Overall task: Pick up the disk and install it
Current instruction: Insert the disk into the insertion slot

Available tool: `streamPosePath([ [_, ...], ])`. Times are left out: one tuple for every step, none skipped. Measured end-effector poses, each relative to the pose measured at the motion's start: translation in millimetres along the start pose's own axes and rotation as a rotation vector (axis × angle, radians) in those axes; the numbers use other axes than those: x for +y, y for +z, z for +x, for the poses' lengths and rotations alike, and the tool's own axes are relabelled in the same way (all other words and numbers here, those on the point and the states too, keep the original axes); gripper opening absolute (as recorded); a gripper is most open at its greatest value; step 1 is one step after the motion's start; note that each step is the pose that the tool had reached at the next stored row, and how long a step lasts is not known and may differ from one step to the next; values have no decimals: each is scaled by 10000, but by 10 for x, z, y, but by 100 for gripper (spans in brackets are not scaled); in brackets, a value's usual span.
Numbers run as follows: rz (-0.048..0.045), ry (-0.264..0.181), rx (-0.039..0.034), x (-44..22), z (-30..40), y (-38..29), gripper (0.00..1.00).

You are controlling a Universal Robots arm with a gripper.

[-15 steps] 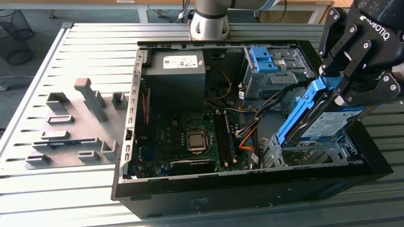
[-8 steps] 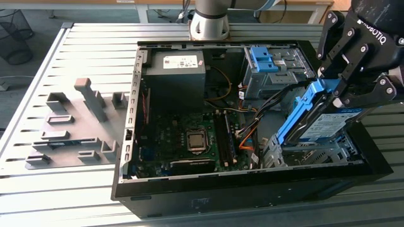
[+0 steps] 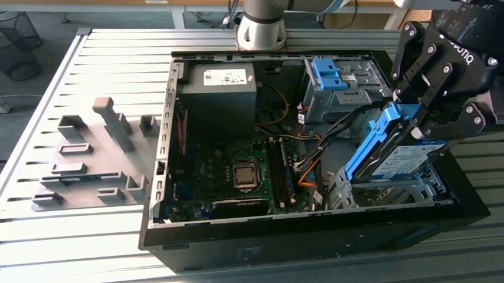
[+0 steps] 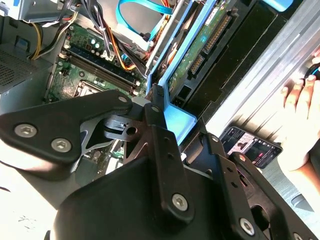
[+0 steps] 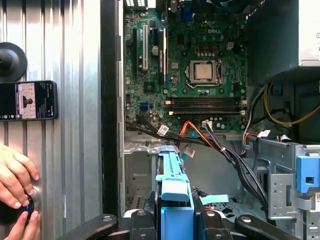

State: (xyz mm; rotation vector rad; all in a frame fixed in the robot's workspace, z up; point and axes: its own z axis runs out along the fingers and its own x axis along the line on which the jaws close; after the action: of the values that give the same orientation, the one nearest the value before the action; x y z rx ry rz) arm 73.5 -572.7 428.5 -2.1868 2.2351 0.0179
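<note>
One claw clamps the disk by its blue end, tilted over the computer case.

Open room lies above the motherboard in the middle of the case. The power supply blocks the far corner on the exterior view's left, and the drive cage blocks the far corner on its right. Cables cross beside the near-right bay, where the disk stands tilted, clamped in the gripper.
</note>
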Motion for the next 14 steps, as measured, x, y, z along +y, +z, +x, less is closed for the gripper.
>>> streamPosePath([
  [0, 0, 0, 0, 0, 3, 36],
  [0, 0, 1, 0, 0, 3, 36],
  [0, 0, 2, 0, 0, 3, 36],
  [0, 0, 2, 0, 0, 3, 36],
  [0, 0, 1, 0, 0, 4, 36],
  [0, 0, 1, 0, 0, 5, 36],
  [0, 0, 1, 0, 0, 5, 36],
  [0, 0, 0, 0, 0, 5, 36],
  [0, 0, 0, 0, 0, 6, 36],
  [0, 0, 0, 0, 0, 6, 36],
  [0, 0, 1, 0, 0, 7, 37],
  [0, 0, -1, 0, 0, 7, 37],
  [0, 0, 3, 0, 0, 7, 43],
  [0, 0, 3, 0, 0, 7, 43],
])
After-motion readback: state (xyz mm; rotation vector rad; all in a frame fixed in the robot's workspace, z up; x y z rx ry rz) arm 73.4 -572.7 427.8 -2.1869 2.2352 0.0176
